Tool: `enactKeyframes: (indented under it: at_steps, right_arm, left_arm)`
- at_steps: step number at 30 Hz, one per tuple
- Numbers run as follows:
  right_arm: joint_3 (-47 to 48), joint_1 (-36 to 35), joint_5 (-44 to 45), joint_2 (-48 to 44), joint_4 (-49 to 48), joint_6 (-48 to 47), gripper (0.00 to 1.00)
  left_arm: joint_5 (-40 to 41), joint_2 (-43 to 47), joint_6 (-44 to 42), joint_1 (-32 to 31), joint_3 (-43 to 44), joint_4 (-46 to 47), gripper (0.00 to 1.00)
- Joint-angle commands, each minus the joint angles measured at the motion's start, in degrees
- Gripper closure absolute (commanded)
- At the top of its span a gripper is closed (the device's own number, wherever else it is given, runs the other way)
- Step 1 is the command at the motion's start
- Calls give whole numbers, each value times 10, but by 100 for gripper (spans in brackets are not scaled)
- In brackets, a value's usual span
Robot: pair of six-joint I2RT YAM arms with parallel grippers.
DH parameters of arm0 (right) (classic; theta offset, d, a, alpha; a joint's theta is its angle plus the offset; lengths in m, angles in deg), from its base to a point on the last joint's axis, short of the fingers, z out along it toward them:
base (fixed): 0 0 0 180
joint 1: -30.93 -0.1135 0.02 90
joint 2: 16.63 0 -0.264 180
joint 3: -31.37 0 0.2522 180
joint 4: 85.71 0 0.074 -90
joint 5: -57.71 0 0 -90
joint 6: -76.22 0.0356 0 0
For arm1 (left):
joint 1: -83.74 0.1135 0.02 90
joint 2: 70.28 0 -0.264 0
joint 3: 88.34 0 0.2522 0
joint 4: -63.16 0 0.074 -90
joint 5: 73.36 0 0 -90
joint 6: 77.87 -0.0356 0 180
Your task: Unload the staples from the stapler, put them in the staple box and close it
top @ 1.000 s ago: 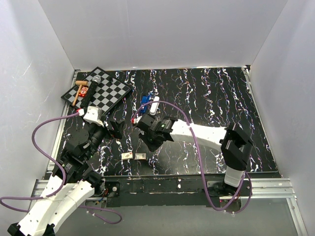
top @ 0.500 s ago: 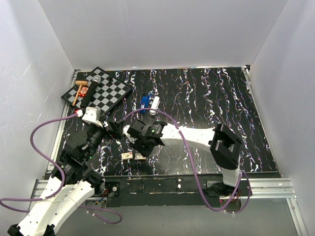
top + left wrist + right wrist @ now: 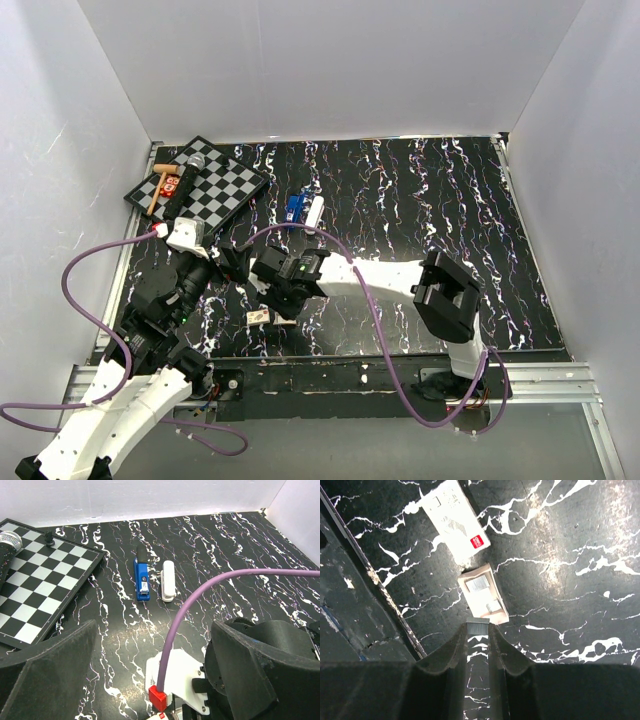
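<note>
Blue stapler and white one (image 3: 142,580) well beyond right pincer (image 3: 282,312), perhaps around staples (image 3: 478,625).

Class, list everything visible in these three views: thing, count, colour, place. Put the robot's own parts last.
table: one, black with white streaks, under everything
chessboard: one, black and white, far left corner
microphone: one, grey head, lying on the chessboard
chess piece: one, black, on the chessboard
wooden tool: one, tan, chessboard's left corner
staplers: two, one blue and one white, side by side, mid-table
box: one, white with red mark, near edge
tray: one, tan, open, beside the box
grey strip: one, held beside the tray
cables: two, purple, one per arm
left gripper: one, black, open, empty
right gripper: one, black, shut on the grey strip
</note>
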Motion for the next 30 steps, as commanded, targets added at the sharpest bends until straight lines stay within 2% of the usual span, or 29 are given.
enactKeyframes:
  at_steps: [1,19,30]
  right_arm:
    - [34,-4,-10,19,-10,-10,81]
    - [44,-10,-5,45,-5,-25,79]
    - [51,-11,10,54,-12,-20,73]
  left_arm:
    - [6,3,-3,3,-2,8,2]
    - [6,2,-3,3,-2,8,2]
    - [8,3,-4,3,-3,8,2]
